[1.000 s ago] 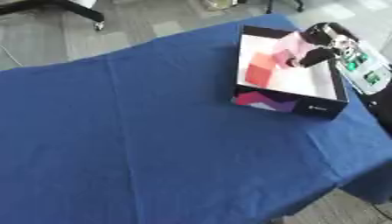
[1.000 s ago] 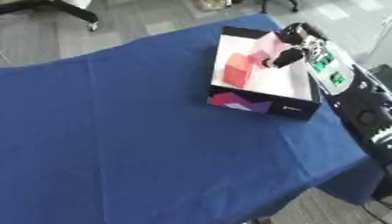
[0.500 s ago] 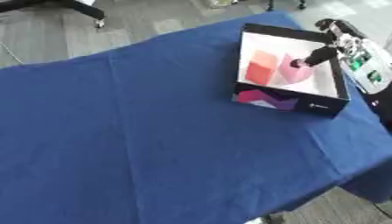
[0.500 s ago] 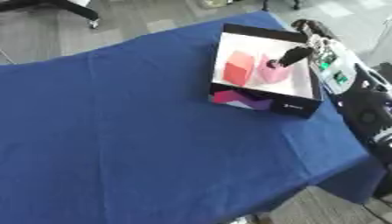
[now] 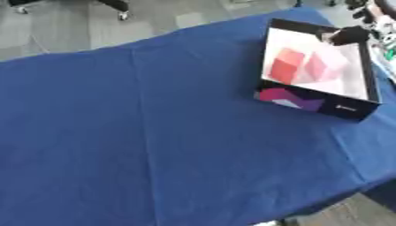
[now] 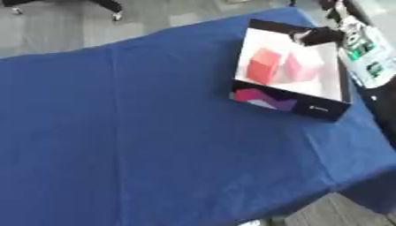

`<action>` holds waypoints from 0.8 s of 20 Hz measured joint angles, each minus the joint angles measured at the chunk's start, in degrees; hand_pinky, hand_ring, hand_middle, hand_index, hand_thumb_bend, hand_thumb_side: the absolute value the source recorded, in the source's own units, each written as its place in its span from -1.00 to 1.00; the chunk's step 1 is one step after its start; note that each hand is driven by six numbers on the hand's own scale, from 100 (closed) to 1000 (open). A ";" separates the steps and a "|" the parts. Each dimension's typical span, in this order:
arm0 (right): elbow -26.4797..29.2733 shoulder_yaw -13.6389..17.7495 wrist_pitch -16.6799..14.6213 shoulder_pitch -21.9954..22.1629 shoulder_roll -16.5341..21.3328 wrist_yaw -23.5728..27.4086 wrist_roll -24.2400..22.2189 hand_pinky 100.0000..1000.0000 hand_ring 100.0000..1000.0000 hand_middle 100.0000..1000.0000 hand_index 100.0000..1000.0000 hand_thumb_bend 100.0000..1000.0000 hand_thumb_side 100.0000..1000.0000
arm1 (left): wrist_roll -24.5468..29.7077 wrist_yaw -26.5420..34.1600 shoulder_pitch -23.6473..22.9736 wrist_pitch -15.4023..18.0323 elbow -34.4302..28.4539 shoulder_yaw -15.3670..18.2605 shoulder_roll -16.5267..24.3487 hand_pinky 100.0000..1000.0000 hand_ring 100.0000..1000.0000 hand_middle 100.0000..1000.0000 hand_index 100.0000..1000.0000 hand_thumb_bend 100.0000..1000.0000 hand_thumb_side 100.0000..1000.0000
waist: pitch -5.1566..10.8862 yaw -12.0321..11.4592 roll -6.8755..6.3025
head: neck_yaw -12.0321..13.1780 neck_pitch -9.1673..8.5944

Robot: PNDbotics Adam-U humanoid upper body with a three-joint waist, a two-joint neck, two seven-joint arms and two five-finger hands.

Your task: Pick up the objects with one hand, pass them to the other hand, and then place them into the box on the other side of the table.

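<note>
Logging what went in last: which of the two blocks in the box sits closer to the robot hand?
The paler pink block, lying on the box's right side, sits closer to the right robot hand at the far right corner; the red block lies further left.

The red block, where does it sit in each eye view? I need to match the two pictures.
Left eye view: the red block lies in the upper right, inside the box, left of the pink block.
Right eye view: the red block sits upper right of centre, in the same box.
Shared landmark: the box's dark front wall with the purple pattern.
</note>
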State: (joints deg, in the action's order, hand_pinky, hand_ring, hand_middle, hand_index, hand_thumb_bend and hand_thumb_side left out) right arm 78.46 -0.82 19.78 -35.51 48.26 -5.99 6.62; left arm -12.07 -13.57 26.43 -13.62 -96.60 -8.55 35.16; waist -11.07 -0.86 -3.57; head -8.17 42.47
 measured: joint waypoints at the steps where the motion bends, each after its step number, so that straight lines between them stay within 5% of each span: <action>1: 0.93 -0.28 -0.36 -0.53 -0.14 1.20 0.24 0.79 0.69 0.63 0.77 -0.05 -0.86 | -0.17 0.05 -0.24 -0.08 -0.01 0.21 0.13 0.57 0.46 0.25 0.58 0.17 -0.06 | 0.00 -0.19 0.00 | 1.42 0.29; 3: 2.20 -0.77 -0.93 -1.36 -0.54 3.04 0.56 0.79 0.67 0.61 0.75 0.05 -0.91 | -0.43 0.16 -0.51 -0.30 -0.08 0.47 0.31 0.57 0.46 0.25 0.58 0.17 -0.06 | 0.00 -0.46 0.00 | 3.64 0.73; 4: 2.76 -1.00 -1.32 -1.93 -1.01 3.85 0.63 0.79 0.66 0.60 0.74 0.04 -0.92 | -0.59 0.19 -0.67 -0.46 -0.12 0.67 0.50 0.57 0.45 0.25 0.59 -0.05 -0.03 | 0.00 -0.78 0.00 | 4.80 0.87; 5: 3.24 -1.22 -1.70 -2.54 -1.61 4.62 0.78 0.79 0.66 0.59 0.73 0.04 -0.93 | -0.73 0.24 -0.82 -0.60 -0.13 0.90 0.70 0.57 0.45 0.25 0.59 0.17 -0.06 | 0.00 -1.20 0.00 | 5.78 1.08; 16: 3.77 -1.84 -5.47 -4.27 -6.19 9.93 4.24 0.79 0.63 0.56 0.70 0.00 -0.96 | -1.40 1.09 -1.40 -2.05 0.03 2.36 2.25 0.61 0.49 0.36 0.66 0.17 -0.08 | 0.00 -3.78 0.33 | 9.97 1.29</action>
State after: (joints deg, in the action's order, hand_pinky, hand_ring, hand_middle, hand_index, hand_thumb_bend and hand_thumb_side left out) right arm 82.23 -2.66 14.32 -39.79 42.06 3.94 10.86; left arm -13.47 -12.48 25.04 -15.67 -96.57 -6.19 37.41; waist -11.07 -4.64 -3.25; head 1.80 43.76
